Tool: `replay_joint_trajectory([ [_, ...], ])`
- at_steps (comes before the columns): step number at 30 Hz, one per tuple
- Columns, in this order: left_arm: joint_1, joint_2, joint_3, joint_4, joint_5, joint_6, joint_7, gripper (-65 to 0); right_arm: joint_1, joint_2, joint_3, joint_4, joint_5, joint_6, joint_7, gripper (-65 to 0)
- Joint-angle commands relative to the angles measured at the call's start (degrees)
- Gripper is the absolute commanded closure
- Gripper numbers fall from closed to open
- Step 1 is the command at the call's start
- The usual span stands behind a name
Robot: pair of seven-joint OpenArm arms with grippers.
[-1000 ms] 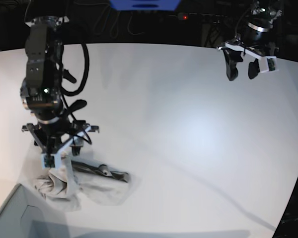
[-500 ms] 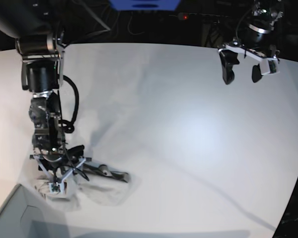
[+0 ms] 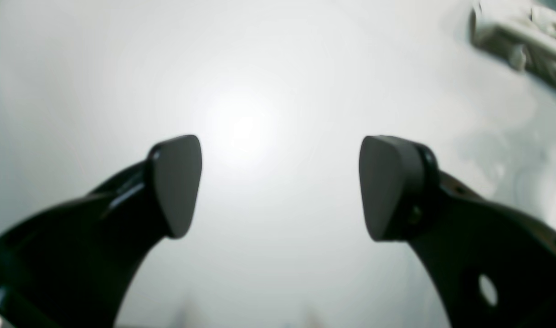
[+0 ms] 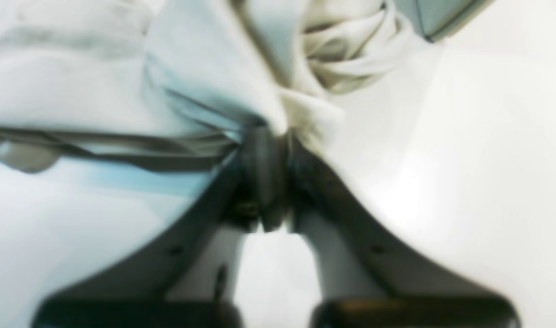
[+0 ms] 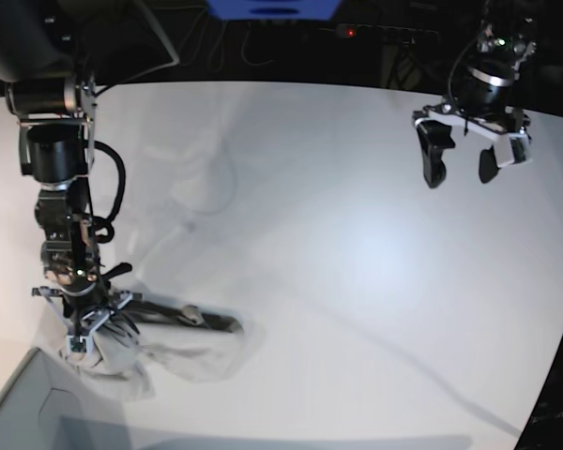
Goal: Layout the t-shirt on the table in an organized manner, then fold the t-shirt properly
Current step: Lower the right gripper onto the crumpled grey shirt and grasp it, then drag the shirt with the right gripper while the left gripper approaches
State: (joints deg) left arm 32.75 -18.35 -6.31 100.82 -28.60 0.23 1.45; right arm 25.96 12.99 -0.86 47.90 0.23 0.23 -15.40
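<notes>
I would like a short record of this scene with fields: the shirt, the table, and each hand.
t-shirt: crumpled heap near the table's front corner, not laid out
table: white top, mostly bare
right hand: shut on a fold of the t-shirt, low at the heap
left hand: open, empty, raised above the far side, apart from the cloth
grey box: corner beside the heap

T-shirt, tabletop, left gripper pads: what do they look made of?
The crumpled light grey-beige t-shirt: soft matte woven or knit cloth, judging by its limp folds. The large white table: smooth, hard, semi-gloss, showing a bright glare patch; laminate or plastic, unclear. The left gripper's dark grey pads: matte, possibly rubber.
</notes>
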Motion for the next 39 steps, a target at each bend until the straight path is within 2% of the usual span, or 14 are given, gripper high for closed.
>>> replay_joint_trajectory([
  [1,-0.4,-0.4,-0.1,0.9,0.1,-0.2,-1.4,-52.4,1.1,0.4,0.2,2.8,-0.3,0.1,0.8,-0.3],
  [2,-1.0,-0.4,-0.1,0.9,0.1,-0.2,-1.4,-52.4,-0.4,0.4,0.2,5.4,-0.3,0.2,-0.6,-2.5],
  [4,-2.2,-0.4,-0.1,0.9,0.1,-0.4,-1.4,-52.4,-4.5,0.4,0.2,14.4,-0.2,0.2,-2.4,0.0],
  [10,-9.6,0.9,2.7,-4.0,0.1,-0.4,-1.3,-52.4,-21.3,-0.7,0.3,45.4,0.1,0.3,-6.4,0.0],
  [16,-20.3,0.9,12.2,-13.6,0.1,-0.4,-1.4,-52.4,-33.0,-1.3,0.6,64.2,0.1,0.3,-6.8,0.0],
  [19,-26.2,2.0,17.3,-18.7,0.1,-0.4,-1.7,-52.4,-36.2,-1.4,3.5,66.9,0.1,0.3,-6.6,0.0],
  [21,-30.4,3.6,19.4,-23.3,0.1,-0.4,-1.8,-52.4,-36.7,-2.7,7.0,66.9,0.1,0.3,-6.7,0.0],
  [26,-37.2,8.2,21.0,-31.1,0.1,-0.5,-1.8,-52.4,-36.6,-5.7,19.5,66.8,0.1,0.3,-6.7,0.0],
  [30,-40.5,10.3,21.0,-33.4,0.1,-0.5,-1.8,-52.4,-37.3,-7.9,26.4,66.7,0.1,0.3,-6.8,0.0],
  [35,-44.7,12.4,21.0,-36.7,0.4,-0.5,-1.8,-52.4,-39.2,-10.3,29.8,65.6,0.1,0.3,-6.8,0.0],
  [39,-50.7,16.2,21.0,-45.1,0.5,-0.5,-1.8,-52.4,-41.1,-11.8,30.4,65.5,0.1,0.3,-6.8,0.0],
])
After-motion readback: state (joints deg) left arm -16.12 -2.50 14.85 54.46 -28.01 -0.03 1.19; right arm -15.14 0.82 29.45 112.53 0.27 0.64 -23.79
